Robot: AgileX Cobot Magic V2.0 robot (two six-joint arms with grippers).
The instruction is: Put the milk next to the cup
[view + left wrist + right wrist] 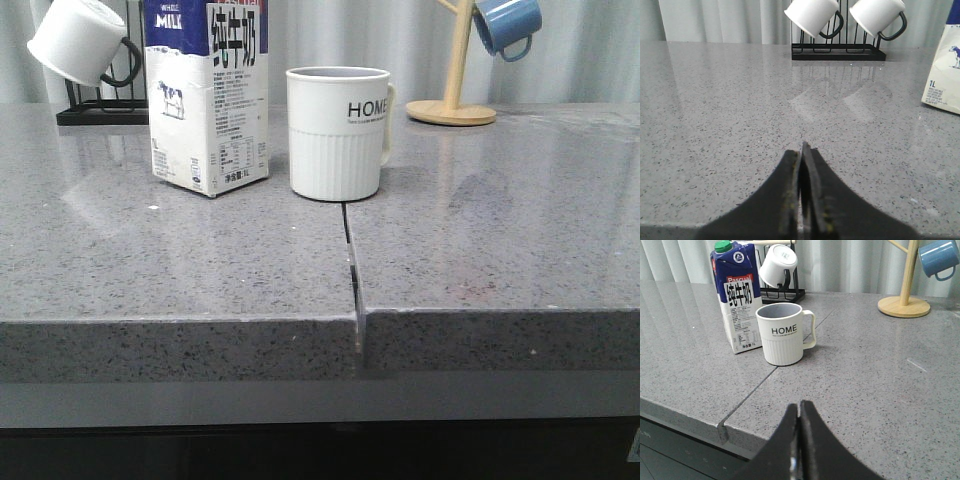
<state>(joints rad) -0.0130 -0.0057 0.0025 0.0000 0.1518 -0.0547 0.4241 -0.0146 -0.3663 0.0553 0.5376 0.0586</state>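
Milk (208, 95) stands upright in the upper left of the front view, just beside the cup (338, 132). Left gripper (802, 150) and right gripper (799, 407) are well above the counter (180, 260), jaws pressed together, empty.

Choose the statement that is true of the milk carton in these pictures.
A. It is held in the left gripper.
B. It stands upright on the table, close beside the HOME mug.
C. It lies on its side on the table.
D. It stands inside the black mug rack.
B: the milk carton stands upright on the grey table with only a narrow gap to the HOME mug, and both grippers are shut on nothing, away from it.
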